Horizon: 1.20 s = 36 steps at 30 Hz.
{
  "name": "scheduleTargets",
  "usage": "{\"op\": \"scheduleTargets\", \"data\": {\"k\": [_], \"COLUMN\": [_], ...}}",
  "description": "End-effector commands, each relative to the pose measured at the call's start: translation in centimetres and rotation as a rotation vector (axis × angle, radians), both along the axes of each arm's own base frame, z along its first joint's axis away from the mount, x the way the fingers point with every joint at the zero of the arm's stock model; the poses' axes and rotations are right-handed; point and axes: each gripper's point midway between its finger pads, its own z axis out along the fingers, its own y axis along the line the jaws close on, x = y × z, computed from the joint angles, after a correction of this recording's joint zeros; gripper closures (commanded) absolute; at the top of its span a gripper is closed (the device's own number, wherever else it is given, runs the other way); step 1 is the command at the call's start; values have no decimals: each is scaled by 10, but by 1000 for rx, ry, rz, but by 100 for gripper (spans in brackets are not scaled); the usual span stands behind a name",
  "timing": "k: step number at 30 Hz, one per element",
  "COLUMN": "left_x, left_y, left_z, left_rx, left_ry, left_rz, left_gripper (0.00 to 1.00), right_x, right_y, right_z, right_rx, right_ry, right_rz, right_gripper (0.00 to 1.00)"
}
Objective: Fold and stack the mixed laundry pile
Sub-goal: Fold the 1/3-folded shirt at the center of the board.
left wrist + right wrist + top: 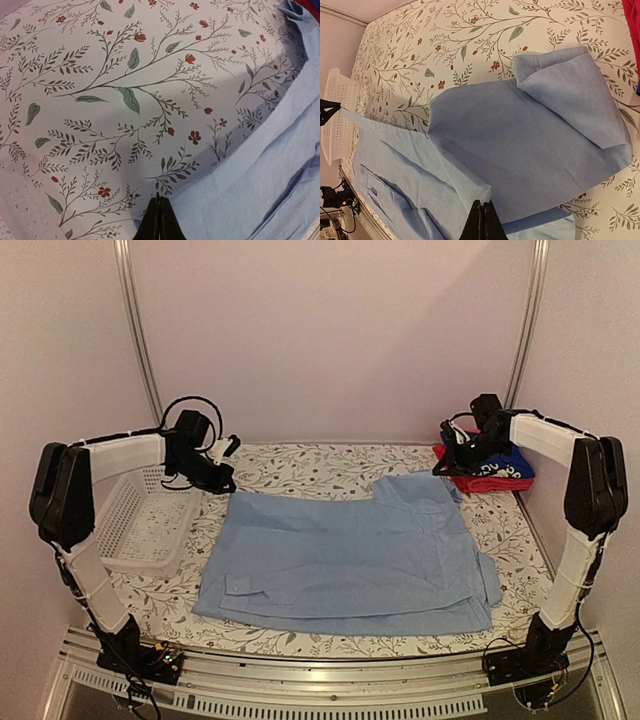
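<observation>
Top external view hides part of the far-right stack behind the right arm [590,490]: one royal-blue shirt [510,462] on one red garment [490,483], their folds unreadable. One light-blue shirt [345,560] lies spread mid-table. The left gripper [159,215] has its jaws together at that shirt's far-left corner, seemingly pinching it. The right gripper [481,217] is closed on the light-blue shirt's fabric. One white basket [150,525] sits left. Floral table cover [300,465], pale walls [330,330], two aluminium rails [140,330].

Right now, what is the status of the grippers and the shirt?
Left gripper shut on light-blue shirt corner. Right gripper shut on the shirt's fabric. Shirt spread out, partly folded. Basket to its left, not on it.
</observation>
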Motion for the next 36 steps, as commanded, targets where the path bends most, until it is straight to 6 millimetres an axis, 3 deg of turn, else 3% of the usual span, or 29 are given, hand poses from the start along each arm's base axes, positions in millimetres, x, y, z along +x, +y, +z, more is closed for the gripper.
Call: {"op": "scheduleTargets", "data": {"k": [1,8,12,19,26,29,31,33,34,36], "left_x": [-24,-79,-105,-148,-170,-171,-169,-164,-160,-151], "left_y": [4,25,21,15,49,56,60,58,55,43], "left_z": [15,28,24,-14,-25,-23,-18,-5,5,27], "left_rx": [34,114,129,278,477,505,522,510,493,430], "left_ry": [-75,-140,-149,-102,-92,-104,-119,-144,-162,-209], "left_rz": [-78,-125,-180,-309,-292,-271,-248,-228,-219,-203], "left_gripper": [100,100,100,100,100,90,83,48,38,34], "right_x": [-32,-86,-124,-192,-231,-246,-246,-234,-225,-205], "right_y": [4,2,8,33,8,-3,-10,-8,-5,4], "right_z": [20,24,22,-11,-36,-53,-56,-41,-30,-7], "right_rx": [36,42,87,79,-26,-86,-129,-122,-112,-73], "right_ry": [-6,45,93,242,373,441,448,401,369,298], "right_rz": [22,24,34,92,0,-25,-37,-44,-49,-42], "right_gripper": [100,100,100,100,100,98,77,51,47,45]}}
